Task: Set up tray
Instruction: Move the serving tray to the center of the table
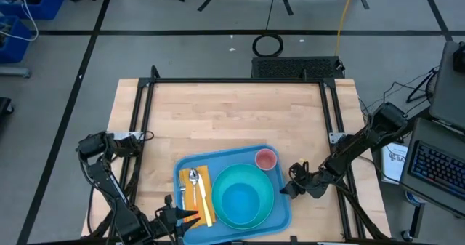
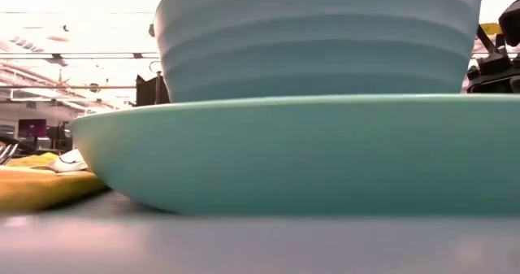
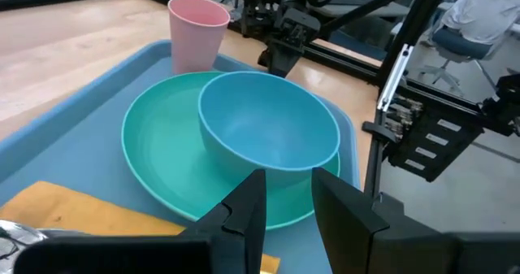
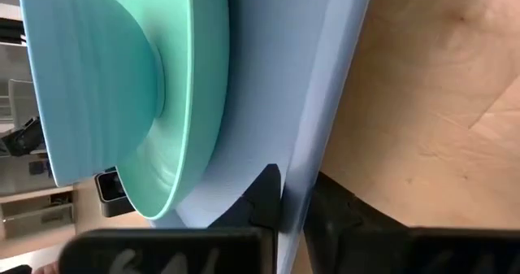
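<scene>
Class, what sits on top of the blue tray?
On the tray: a teal plate holding a blue bowl, a pink cup, and a yellow napkin with cutlery. Beneath them is hidden.

I see the tray (image 1: 280, 210) at the table's (image 1: 232, 114) near edge. On it, the plate (image 1: 221, 174) sits centrally with the bowl (image 1: 241, 201) inside it. The napkin (image 1: 187, 198) lies left of the plate, carrying cutlery (image 1: 195, 183). The cup (image 1: 266, 158) stands at the tray's far right corner, just beside the plate.

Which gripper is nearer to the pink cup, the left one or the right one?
Right. The right gripper is at the tray's right rim, just below the pink cup. The left gripper is at the tray's opposite, lower-left edge, farther away.
</scene>
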